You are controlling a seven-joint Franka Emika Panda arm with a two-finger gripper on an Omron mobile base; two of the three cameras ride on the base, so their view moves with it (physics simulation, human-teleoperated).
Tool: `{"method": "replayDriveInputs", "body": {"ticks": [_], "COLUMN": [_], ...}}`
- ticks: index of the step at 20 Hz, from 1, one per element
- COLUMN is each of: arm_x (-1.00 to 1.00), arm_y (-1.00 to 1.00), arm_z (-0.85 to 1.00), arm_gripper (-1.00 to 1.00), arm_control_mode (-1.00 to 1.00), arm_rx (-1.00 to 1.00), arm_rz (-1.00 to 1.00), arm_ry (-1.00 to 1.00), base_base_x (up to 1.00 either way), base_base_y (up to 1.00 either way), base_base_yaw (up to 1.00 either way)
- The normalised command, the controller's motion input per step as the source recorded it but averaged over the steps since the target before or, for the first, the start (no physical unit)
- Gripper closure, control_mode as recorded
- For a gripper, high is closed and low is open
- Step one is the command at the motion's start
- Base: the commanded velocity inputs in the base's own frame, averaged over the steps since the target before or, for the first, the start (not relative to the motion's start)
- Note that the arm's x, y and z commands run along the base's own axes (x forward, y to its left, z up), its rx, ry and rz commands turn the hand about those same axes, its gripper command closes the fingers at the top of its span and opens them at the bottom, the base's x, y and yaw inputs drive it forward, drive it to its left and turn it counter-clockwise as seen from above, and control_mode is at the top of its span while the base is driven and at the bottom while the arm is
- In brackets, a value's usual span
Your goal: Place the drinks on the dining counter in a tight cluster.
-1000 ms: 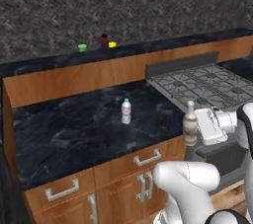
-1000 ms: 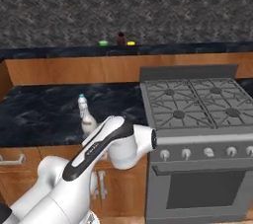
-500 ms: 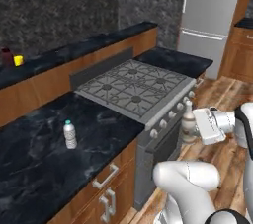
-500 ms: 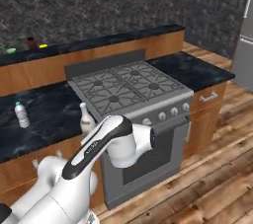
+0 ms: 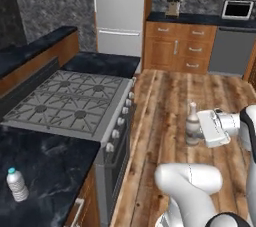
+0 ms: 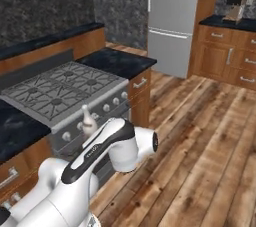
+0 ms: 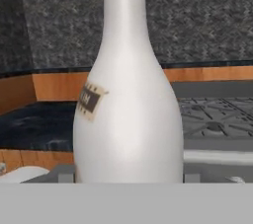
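A slim tan bottle (image 5: pixel 192 123) with a white neck stays upright in my gripper (image 5: pixel 196 131), which is shut on its body, out over the wood floor to the right of the stove. The same tan bottle (image 6: pixel 88 120) peeks out behind my arm in the right base view and looms close in the hand view (image 7: pixel 128 109). A short clear bottle (image 5: pixel 16 184) with a light-blue cap stands on the black marble top left of the stove. The dining counter (image 5: pixel 35 46), with its wood riser, runs behind the stove at the far left.
The stove (image 5: pixel 70 103) with its knobs sits between me and the dining counter. A grey fridge (image 5: pixel 120 11) stands at the back. Wood cabinets (image 5: pixel 182 51) with a coffee machine and a microwave (image 5: pixel 237 8) line the far wall. Wood floor (image 5: pixel 165 101) stretches to the right.
The whole scene has swept leftwards in both base views, so the camera has turned right. The tan bottle stays in my gripper, in the same place relative to the arm.
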Motion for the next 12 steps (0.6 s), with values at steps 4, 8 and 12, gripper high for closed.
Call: {"method": "replayDriveInputs", "body": {"ticks": [4, 8, 12], "arm_x": [0.00, 0.00, 0.00], "arm_y": [0.00, 0.00, 0.00], "arm_z": [0.00, 0.00, 0.00], "arm_gripper": [1.00, 1.00, 1.00], "arm_control_mode": [1.00, 1.00, 1.00], "arm_rx": [0.00, 0.00, 0.00], "arm_rz": [0.00, 0.00, 0.00], "arm_ry": [0.00, 0.00, 0.00], "base_base_x": [0.31, 0.71, 0.76], "base_base_y": [-0.44, -0.25, -0.24], "base_base_yaw": [-0.30, -0.03, 0.00]}}
